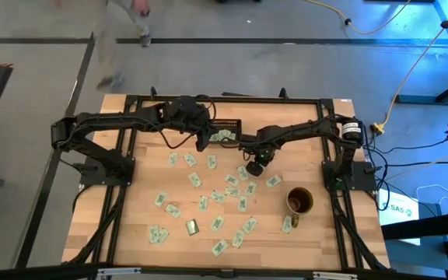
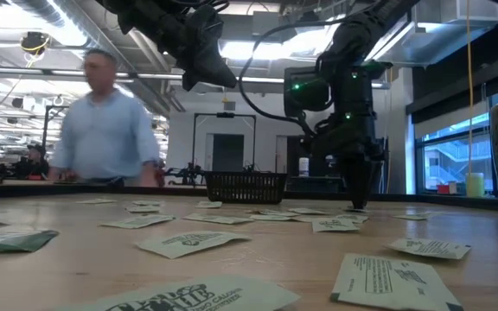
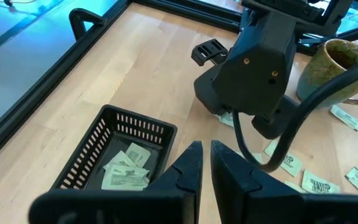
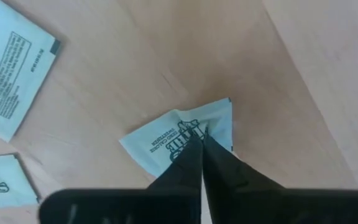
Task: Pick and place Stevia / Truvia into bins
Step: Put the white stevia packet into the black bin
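One Truvia packet (image 4: pixel 182 137) pinched in closed right gripper (image 4: pixel 202 144) tips | long axis crosswise to jaws | left gripper (image 3: pixel 205 163) nearly closed, empty, near bin (image 3: pixel 92 152)

You cannot read the print on the small pale green paper packets (image 1: pixel 218 197) from overhead; they are too small. The brownish-gold round mug (image 3: pixel 340 62) is cut by the left wrist picture's edge. The person in a light blue shirt (image 2: pixel 102 130) behind the table is blurred. The right arm's dark fingers (image 4: pixel 194 163) hide part of one packet (image 4: pixel 166 140).
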